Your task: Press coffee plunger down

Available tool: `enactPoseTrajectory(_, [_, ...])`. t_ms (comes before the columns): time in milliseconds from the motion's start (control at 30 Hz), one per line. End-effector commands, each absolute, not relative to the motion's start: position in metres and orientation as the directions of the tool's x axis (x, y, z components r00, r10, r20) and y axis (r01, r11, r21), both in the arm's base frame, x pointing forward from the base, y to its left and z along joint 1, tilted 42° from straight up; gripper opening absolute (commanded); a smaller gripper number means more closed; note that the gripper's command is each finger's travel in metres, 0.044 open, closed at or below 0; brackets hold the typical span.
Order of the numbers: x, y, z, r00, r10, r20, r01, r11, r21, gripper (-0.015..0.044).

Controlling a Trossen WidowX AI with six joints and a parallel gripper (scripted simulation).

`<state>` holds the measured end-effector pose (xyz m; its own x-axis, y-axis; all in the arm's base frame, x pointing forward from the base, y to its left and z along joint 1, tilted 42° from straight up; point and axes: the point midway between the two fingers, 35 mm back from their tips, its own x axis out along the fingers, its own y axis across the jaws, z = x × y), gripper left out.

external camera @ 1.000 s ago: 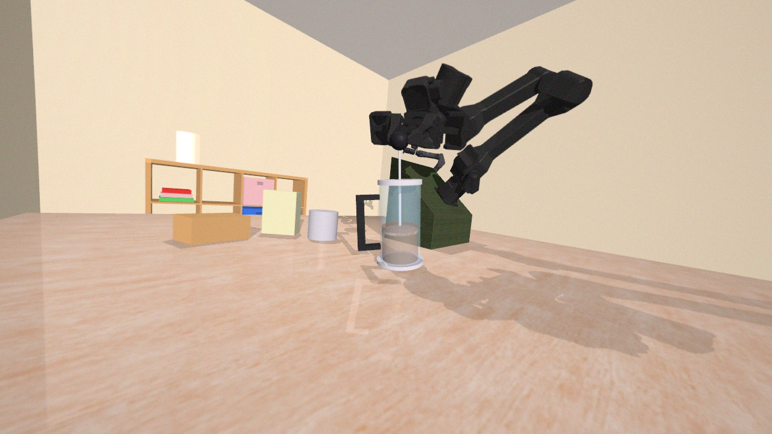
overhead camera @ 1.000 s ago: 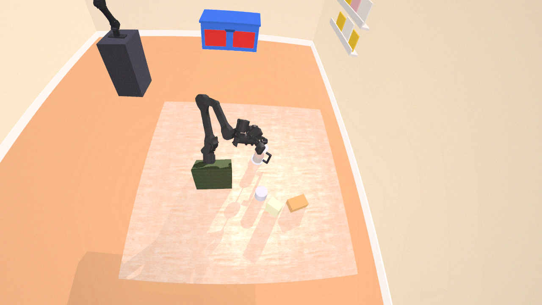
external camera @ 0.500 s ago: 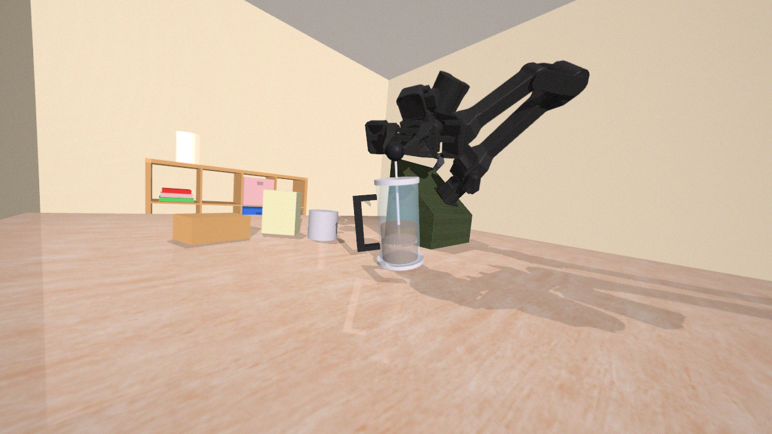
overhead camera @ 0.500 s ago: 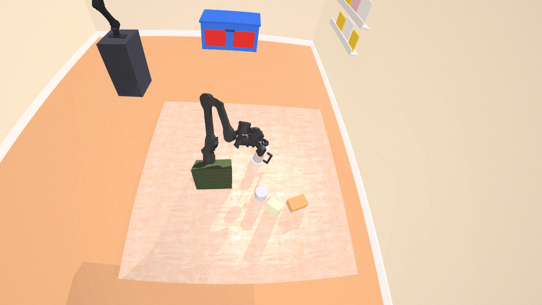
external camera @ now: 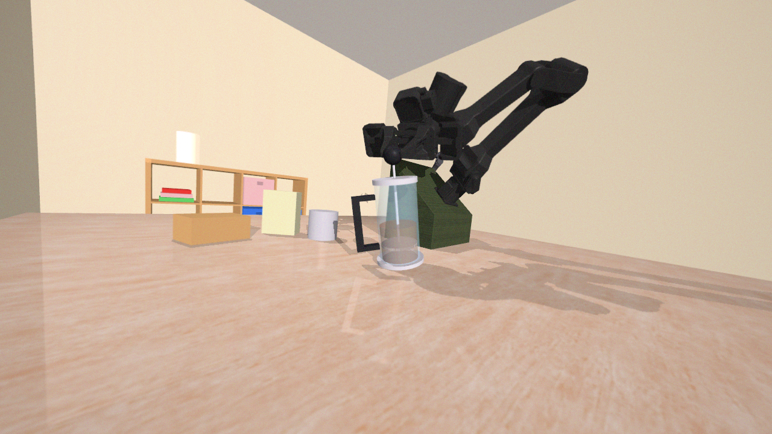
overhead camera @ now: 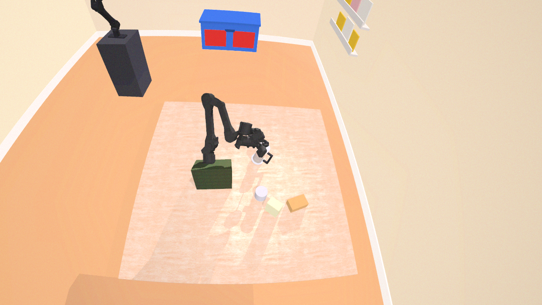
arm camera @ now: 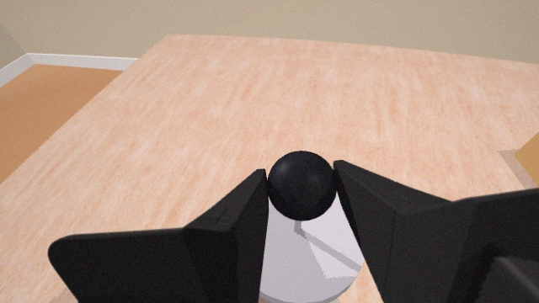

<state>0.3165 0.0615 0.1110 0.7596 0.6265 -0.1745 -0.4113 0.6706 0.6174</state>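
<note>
Slightly tilted, coffee press; long axis near vertical, knob end up; fingers pinching black knob.

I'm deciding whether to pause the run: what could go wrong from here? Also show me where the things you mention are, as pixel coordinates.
The press (overhead camera: 257, 156) (external camera: 398, 226) already leans slightly, so pushing further off its axis might tip it. The hand (overhead camera: 264, 145) (arm camera: 299, 173) grips the black knob (external camera: 392, 155) (arm camera: 301, 185) by its sides; lifting before opening could pull the plunger up. Some rod (external camera: 394, 171) shows above the lid (external camera: 395, 181), so letting go now may leave the plunger short of fully down.
</note>
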Motion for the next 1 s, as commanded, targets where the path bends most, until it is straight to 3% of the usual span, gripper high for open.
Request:
enactPoseTrajectory(0, [0.3149,0.0660,0.1056,0.741,0.645,-0.187,-0.409,0.654,0.636,0.0129])
enactPoseTrajectory(967, [0.3199,0.0654,0.1055,0.742,0.644,-0.187,-0.409,0.654,0.636,0.0129])
